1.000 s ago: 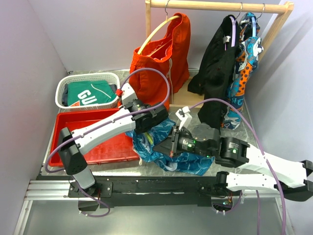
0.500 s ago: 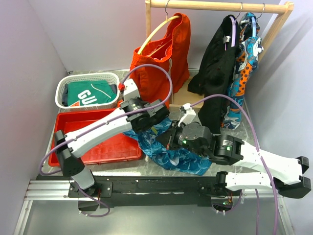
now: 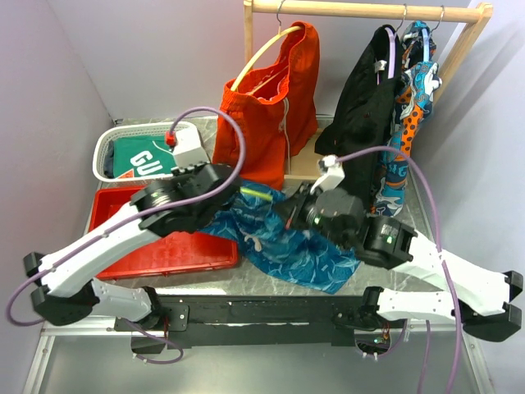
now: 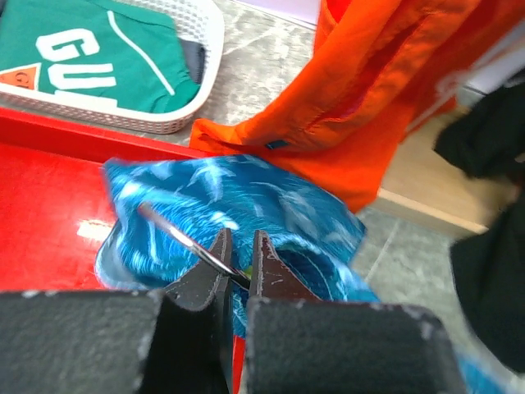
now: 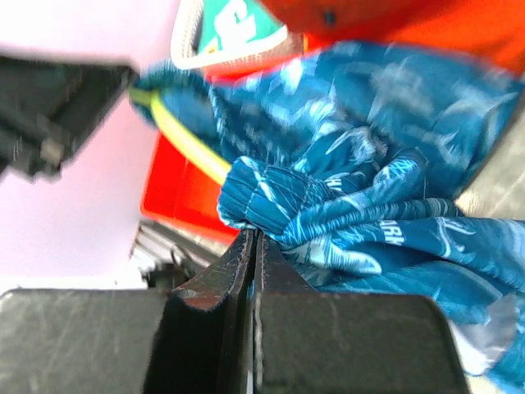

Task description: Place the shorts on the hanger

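Observation:
The blue-and-teal shorts (image 3: 303,258) hang lifted at their top edge, with the lower part draped on the table. My right gripper (image 3: 289,212) is shut on the bunched waistband (image 5: 271,197). My left gripper (image 3: 232,195) is shut on the lime-green hanger (image 3: 256,192), pinching its thin metal hook (image 4: 176,234). The hanger's green bar (image 5: 190,146) runs into the shorts' waist opening, and most of the hanger is hidden by fabric. In the left wrist view the shorts (image 4: 238,193) lie just beyond the jaws.
Orange shorts (image 3: 275,90) on a yellow hanger, a black garment (image 3: 365,107) and a patterned garment (image 3: 408,98) hang from the wooden rail (image 3: 361,10) at the back. A white basket (image 3: 111,139) with a green shirt and a red tray (image 3: 176,246) sit at the left.
The left gripper has risen and the right gripper has moved toward the back, lifting the shorts' top edge off the table. The green hanger bar now shows between them. The left arm's elbow has swung left.

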Tool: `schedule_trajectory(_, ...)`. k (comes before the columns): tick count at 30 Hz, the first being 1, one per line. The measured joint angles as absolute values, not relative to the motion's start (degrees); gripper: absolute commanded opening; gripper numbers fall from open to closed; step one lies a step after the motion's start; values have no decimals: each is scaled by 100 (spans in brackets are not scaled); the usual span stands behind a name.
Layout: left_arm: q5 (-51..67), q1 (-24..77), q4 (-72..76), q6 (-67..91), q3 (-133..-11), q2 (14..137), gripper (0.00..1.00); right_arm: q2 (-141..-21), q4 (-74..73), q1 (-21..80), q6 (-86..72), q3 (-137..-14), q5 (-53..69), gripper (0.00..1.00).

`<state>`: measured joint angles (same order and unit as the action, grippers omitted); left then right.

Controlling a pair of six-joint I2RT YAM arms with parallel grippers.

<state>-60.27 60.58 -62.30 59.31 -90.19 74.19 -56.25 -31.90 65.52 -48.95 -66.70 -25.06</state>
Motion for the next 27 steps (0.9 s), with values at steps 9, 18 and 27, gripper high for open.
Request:
schedule_trajectory(9,-5601,6055,-5754,4993,-9026,6810,1,-6451,-3514,5920,-4178,-8289,-2121,0)
schedule_trajectory(18,-4842,6173,-5371,4379,-9109,6724,1,-7456,-3583,5896,-3905,-9736,-1636,0)
schedule_trajectory(27,-4466,6250,-5098,4206,-9109,7000,1,-7957,-3734,6045,-3800,-9939,-1422,0)
